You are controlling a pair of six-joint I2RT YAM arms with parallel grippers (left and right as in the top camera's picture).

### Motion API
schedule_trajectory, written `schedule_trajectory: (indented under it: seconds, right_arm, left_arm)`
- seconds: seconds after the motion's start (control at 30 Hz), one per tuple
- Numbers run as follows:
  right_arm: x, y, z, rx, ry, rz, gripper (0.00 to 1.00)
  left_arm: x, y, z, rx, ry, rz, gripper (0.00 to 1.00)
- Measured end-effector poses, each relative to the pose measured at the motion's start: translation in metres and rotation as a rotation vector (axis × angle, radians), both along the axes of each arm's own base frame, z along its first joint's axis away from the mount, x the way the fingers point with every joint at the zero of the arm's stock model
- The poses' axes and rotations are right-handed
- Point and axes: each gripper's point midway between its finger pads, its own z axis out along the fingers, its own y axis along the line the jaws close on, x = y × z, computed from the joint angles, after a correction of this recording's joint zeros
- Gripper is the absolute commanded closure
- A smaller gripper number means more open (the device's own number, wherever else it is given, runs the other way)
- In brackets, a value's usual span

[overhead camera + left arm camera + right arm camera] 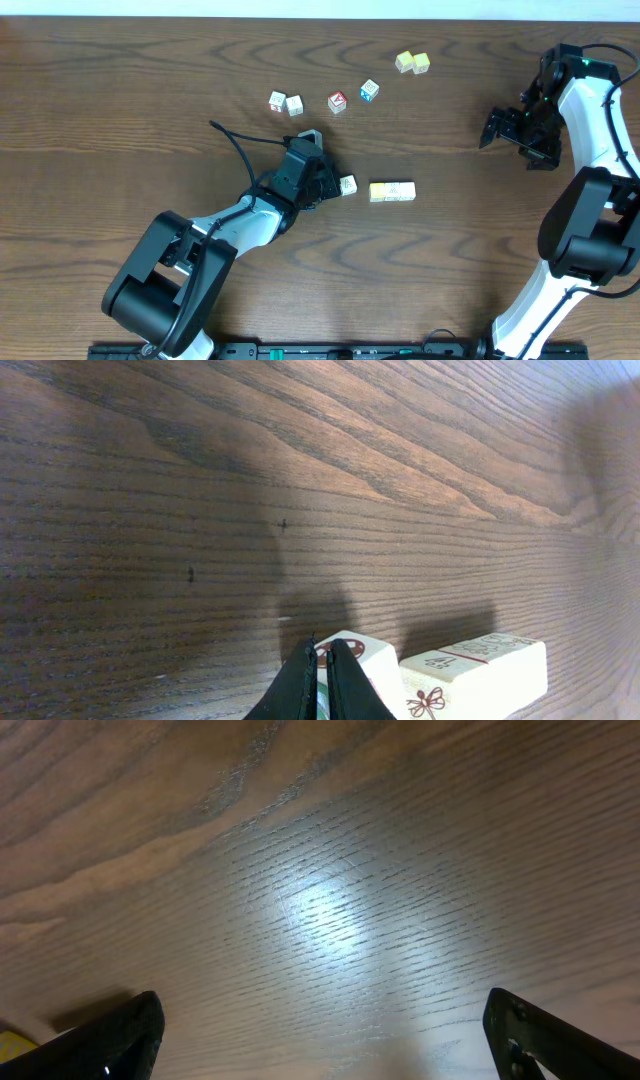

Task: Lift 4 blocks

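Scene: we see small letter cubes scattered on a dark wood desk [120,100], with one arm at each side.

Left gripper: the left gripper [333,186] [322,672] sits low at mid-desk, its jaws pressed together with nothing between them. The tips are at the left edge of a whitish-topped cube; we cannot tell whether they touch it.

Nearest block: the whitish-topped cube [347,185] [362,652] rests flat on the desk, not lifted.

Cube row: just right of that cube, with a narrow gap between, lies a mostly whitish-topped row [391,191] [475,665] of cubes set end to end. There are three.

Far blocks: two whitish-topped cubes [278,101] stand side by side, far and left of centre.

Other cubes: a red-faced cube [337,102] and a blue-faced cube [369,90] sit to their right. A pale yellow-green pair [412,62] lies farther right, near the far edge.

Right gripper: the right gripper [512,140] [320,1030] is at the far right, well apart from every cube. Its jaws are spread wide over bare wood and hold nothing.
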Motion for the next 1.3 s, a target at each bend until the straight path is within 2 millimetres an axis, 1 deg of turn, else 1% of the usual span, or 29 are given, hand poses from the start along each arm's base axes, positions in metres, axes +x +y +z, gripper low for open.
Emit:
schedule_trajectory:
  seconds: [0.57, 1.3]
  right_arm:
    - [0.000, 0.000, 0.000, 0.000, 0.000, 0.000, 0.01]
    - [0.000, 0.000, 0.000, 0.000, 0.000, 0.000, 0.01]
  left_arm:
    - [-0.006, -0.004, -0.001, -0.012, 0.022, -0.029, 0.93]
    - [-0.019, -0.016, 0.000, -0.011, -0.005, -0.189, 0.93]
